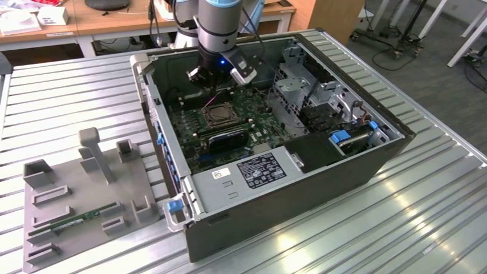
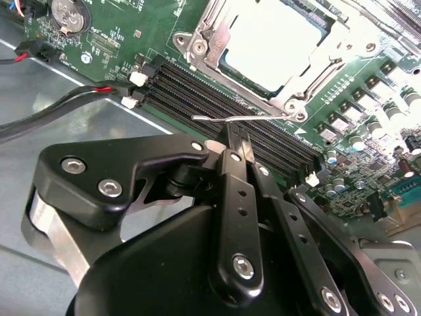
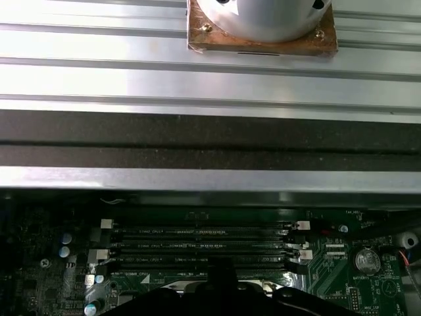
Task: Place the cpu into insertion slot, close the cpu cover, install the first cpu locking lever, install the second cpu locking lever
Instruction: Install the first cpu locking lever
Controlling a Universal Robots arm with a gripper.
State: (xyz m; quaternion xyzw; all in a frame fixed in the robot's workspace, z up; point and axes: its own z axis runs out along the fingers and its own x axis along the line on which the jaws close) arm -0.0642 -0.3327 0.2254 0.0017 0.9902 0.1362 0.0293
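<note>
One lever (image 2: 209,118): thin springy steel wire, slippery, take near free end; tool (image 2: 231,135) fingers pressed together, tip at it.

The case (image 1: 251,222) lies open-topped on the bench (image 1: 68,91), leaving free passage down to the motherboard (image 1: 255,108). Its walls hem in the gripper (image 2: 235,139), and the drive cage (image 1: 297,85) stands close on the exterior view's right. A thin lever (image 2: 243,117) juts out just ahead of the closed jaws, above the memory slots (image 2: 197,89). Cables (image 2: 46,113) lie alongside.
</note>
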